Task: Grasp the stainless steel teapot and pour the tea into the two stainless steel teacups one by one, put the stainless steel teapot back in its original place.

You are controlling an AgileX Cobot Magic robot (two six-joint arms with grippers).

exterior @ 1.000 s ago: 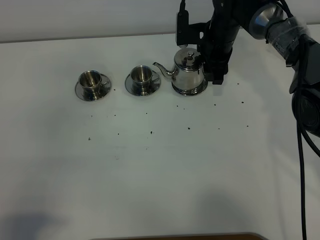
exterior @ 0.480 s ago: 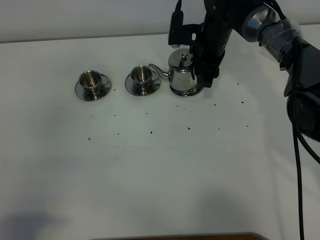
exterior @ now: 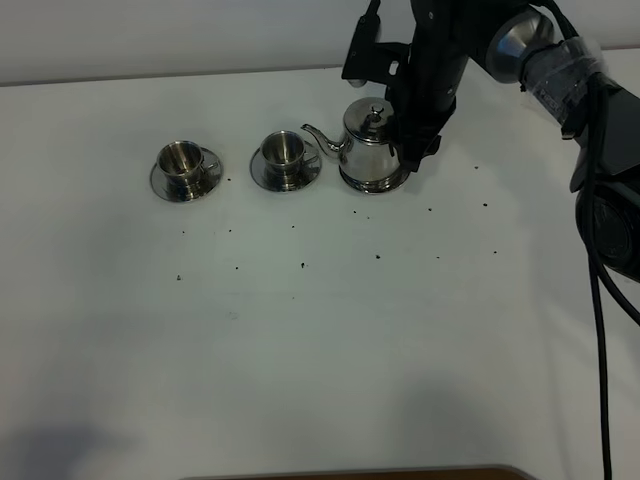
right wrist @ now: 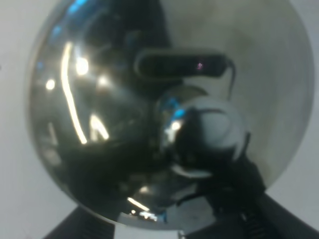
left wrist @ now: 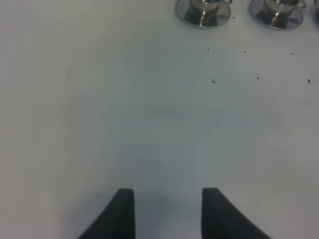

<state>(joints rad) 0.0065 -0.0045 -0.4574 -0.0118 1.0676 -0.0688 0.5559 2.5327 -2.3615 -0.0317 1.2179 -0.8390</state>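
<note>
The stainless steel teapot [exterior: 372,150] stands upright at the back of the white table, its spout pointing at the nearer teacup. I cannot tell its foot apart from the dish of its original place. My right gripper [exterior: 415,148] reaches down at the pot's handle side. In the right wrist view the knobbed lid [right wrist: 199,129] fills the picture. There the right gripper [right wrist: 172,223] has its jaws wide apart either side of the handle, open. The two stainless steel teacups [exterior: 183,162] [exterior: 285,152] stand on saucers left of the pot and also show as teacups [left wrist: 204,7] [left wrist: 279,7]. My left gripper [left wrist: 167,199] hangs open over bare table.
Black specks [exterior: 303,265] lie scattered on the table in front of the cups and pot. The right arm's cable [exterior: 600,330] hangs down the right side. A wall edge [exterior: 150,80] runs behind the table, and a dark edge [exterior: 350,473] lies at the front.
The right gripper moved left against the teapot, then drew slightly right and up. The pot shifted a little left and came partly back. The cups did not move.
</note>
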